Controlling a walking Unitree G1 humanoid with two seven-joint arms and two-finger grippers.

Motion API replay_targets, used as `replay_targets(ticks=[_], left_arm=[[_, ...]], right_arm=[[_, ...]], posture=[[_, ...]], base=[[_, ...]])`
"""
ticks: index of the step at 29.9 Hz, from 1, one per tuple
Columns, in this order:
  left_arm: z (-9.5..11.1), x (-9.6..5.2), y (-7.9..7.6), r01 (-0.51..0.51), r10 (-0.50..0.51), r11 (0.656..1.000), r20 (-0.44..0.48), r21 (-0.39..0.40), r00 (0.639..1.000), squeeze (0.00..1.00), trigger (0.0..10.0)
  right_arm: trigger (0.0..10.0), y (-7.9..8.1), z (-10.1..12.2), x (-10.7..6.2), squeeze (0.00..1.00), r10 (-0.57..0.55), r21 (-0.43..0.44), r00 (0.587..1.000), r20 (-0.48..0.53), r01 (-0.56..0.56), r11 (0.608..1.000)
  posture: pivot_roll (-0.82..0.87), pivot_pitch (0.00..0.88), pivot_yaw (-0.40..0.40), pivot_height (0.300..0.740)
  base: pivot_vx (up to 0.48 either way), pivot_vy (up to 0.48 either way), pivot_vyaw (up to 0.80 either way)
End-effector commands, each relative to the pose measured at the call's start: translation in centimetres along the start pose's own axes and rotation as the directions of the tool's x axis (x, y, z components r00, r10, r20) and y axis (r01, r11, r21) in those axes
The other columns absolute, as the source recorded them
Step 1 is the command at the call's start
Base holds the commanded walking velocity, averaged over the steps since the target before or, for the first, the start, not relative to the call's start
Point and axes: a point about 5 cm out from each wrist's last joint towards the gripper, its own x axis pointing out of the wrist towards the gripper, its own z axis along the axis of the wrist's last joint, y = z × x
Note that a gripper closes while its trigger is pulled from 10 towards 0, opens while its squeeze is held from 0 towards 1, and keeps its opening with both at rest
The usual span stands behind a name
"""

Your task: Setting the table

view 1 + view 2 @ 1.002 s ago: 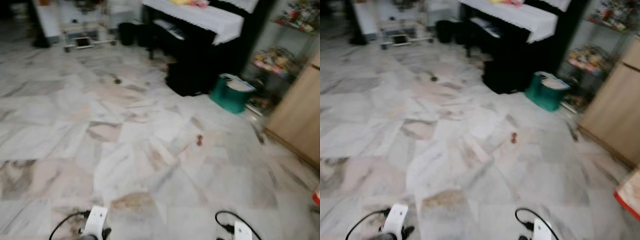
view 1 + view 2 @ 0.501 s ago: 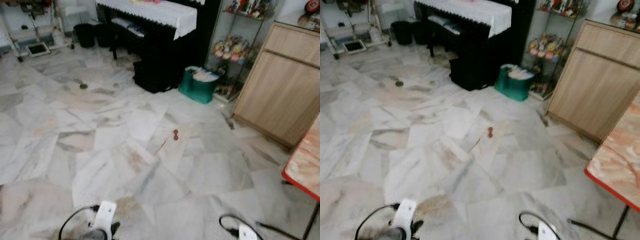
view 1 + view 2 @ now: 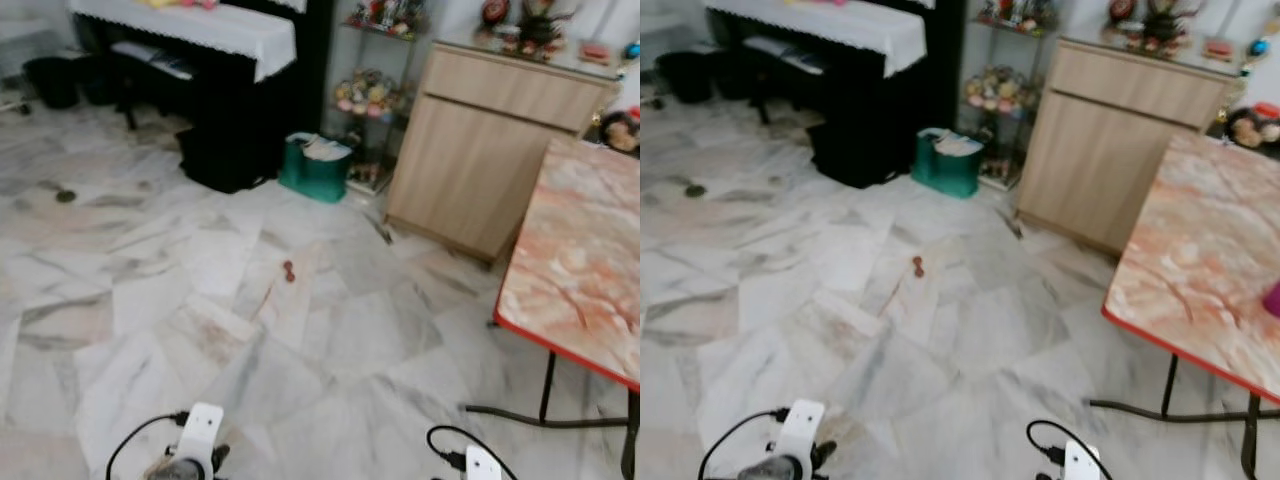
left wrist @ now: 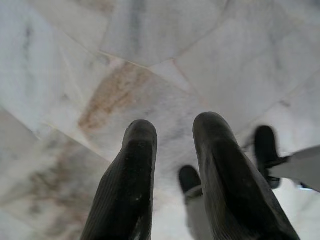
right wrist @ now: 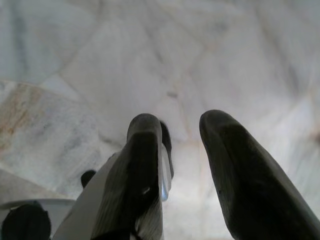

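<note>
Head views swing right since a second ago: table now ahead-right of our grippers, left and right, both spread, empty; approach under way.

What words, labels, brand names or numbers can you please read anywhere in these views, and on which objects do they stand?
None can be read.
Green bag beside the black piano: no lettering can be made out.
Ornaments on the glass shelves and on the wooden cabinet: too small and blurred to show any text.
Marble-patterned table, marble floor, left gripper, right gripper: no markings visible.
</note>
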Motion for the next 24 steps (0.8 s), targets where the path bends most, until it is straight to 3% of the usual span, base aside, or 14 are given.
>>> replay_targets(ticks=[1,15,21,24], left_arm=[[0.1,0.1,-0.9,0.025,-0.025,1.0,-0.004,-0.003,1.0,0.0,10.0],[-1.1,-0.1,-0.3,-0.002,0.001,1.0,-0.042,-0.024,0.999,0.0,10.0],[-1.4,-0.2,-0.3,-0.005,0.004,1.0,-0.048,-0.025,0.999,0.0,10.0],[-1.6,-0.2,-0.4,-0.007,0.005,1.0,-0.05,-0.03,0.999,0.0,10.0]], right_arm=[[10.0,-0.8,-0.3,-0.2,0.0,-0.021,-0.003,1.0,-0.001,0.021,1.0],[10.0,-1.4,0.0,-0.3,0.0,-0.025,-0.011,1.0,0.005,0.025,1.0],[10.0,-1.1,0.2,-0.2,0.0,-0.021,-0.015,1.0,0.007,0.021,1.0],[10.0,-0.1,0.3,0.0,0.0,-0.009,-0.023,1.0,0.007,0.009,1.0]], posture=[[0.05,0.0,-0.025,0.74],[0.05,0.0,-0.028,0.74],[0.05,0.0,-0.028,0.74],[0.05,0.0,-0.028,0.74]], base=[[0.0,0.0,-0.69],[0.0,0.0,-0.69],[0.0,0.0,-0.69],[0.0,0.0,-0.69]])
